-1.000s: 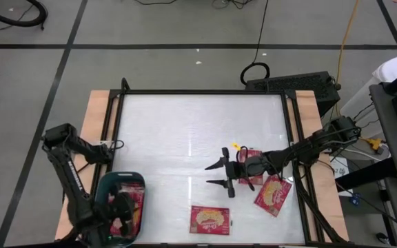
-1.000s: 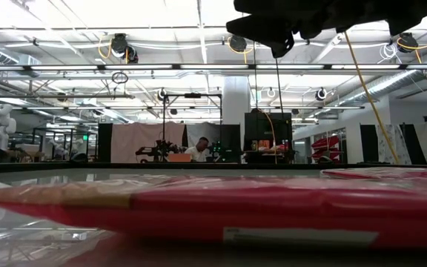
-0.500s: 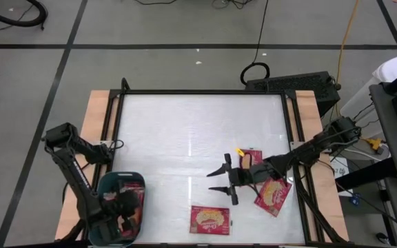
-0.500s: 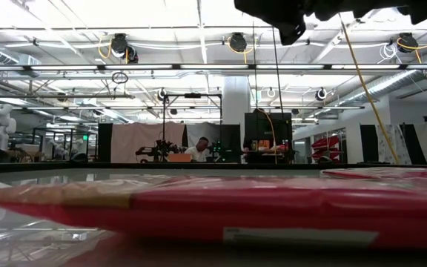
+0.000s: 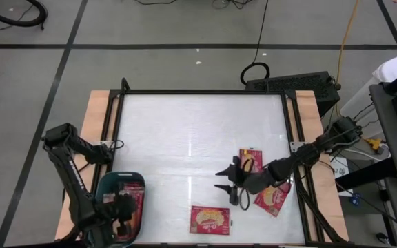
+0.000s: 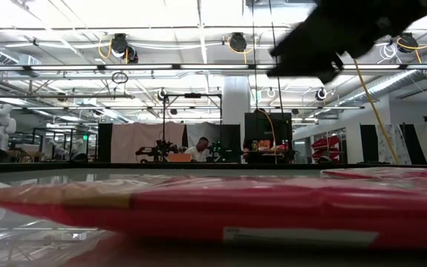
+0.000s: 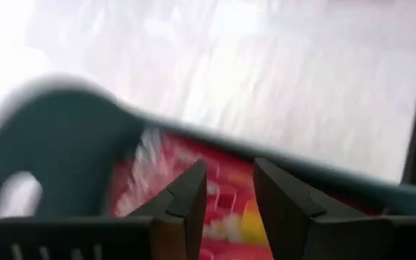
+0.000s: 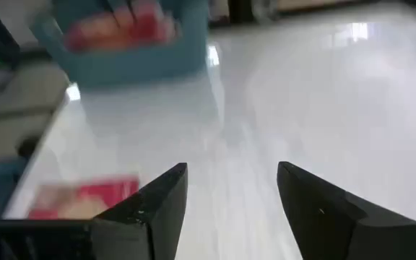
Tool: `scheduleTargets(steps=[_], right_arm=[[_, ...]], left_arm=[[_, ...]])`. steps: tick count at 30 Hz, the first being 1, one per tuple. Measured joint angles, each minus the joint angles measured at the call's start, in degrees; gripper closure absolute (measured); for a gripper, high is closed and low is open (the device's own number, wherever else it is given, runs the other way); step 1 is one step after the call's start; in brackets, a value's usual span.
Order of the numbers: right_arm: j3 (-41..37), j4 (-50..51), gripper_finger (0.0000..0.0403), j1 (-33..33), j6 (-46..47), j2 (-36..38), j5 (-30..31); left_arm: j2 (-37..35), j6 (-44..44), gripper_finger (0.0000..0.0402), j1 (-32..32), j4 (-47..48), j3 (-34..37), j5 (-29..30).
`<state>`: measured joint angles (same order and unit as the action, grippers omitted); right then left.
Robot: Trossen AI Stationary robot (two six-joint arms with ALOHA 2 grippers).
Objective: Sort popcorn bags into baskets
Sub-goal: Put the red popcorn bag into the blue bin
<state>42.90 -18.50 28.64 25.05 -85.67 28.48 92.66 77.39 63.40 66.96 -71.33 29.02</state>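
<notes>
The teal basket [image 5: 103,186] sits at the table's near left corner with red popcorn bags [image 5: 136,201] inside. My left gripper [image 5: 120,209] hovers over it, open, with nothing between its fingers; in the left wrist view the gripper [image 7: 230,189] looks down on the bags [image 7: 166,160] in the basket [image 7: 56,130]. Three popcorn bags lie flat on the table: one [image 5: 210,219] near the front edge, one [image 5: 274,198] to the right, one [image 5: 251,159] farther back. My right gripper [image 5: 221,180] hangs open above the table, left of the two right-hand bags.
The white tabletop [image 5: 185,131] stretches bare toward the far edge inside a dark frame [image 5: 115,124]. In the low view a red bag [image 6: 213,211] fills the foreground and my right arm [image 6: 339,33] crosses the top. The right wrist view shows the basket [image 8: 128,61] far off.
My right gripper has swung toward the table's near edge and sunk a little, rolling and tipping as it went; the farther-back bag beside it is still partly covered. Its fingers stay open.
</notes>
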Motion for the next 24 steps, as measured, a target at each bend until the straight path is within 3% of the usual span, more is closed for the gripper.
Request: scheduleTargets(steps=[6, 9, 12, 18, 24], right_arm=[[5.5, 12.9, 0.0197, 4.9, 11.1, -1.0, -5.5], [7.7, 14.2, 0.0197, 8.4, 14.0, -3.1, -7.5], [10.4, 13.9, 0.0197, 11.9, 16.6, -6.3, -9.2], [17.3, 12.4, 0.0197, 15.7, 15.2, -17.0, -9.1], [23.0, 12.6, 0.0197, 13.6, 10.1, -24.9, -7.5]], left_arm=[[0.0, -17.8, 0.0282, 0.0, -0.2, -8.4, 17.1], [0.0, -27.3, 0.0282, -0.8, -3.6, -9.1, 27.0], [0.0, -33.1, 0.0282, -2.6, -7.2, -8.4, 33.3], [0.0, -34.0, 0.0282, -8.2, -13.4, -5.7, 33.5], [0.0, -40.6, 0.0282, -12.2, -23.8, -1.3, 28.1]])
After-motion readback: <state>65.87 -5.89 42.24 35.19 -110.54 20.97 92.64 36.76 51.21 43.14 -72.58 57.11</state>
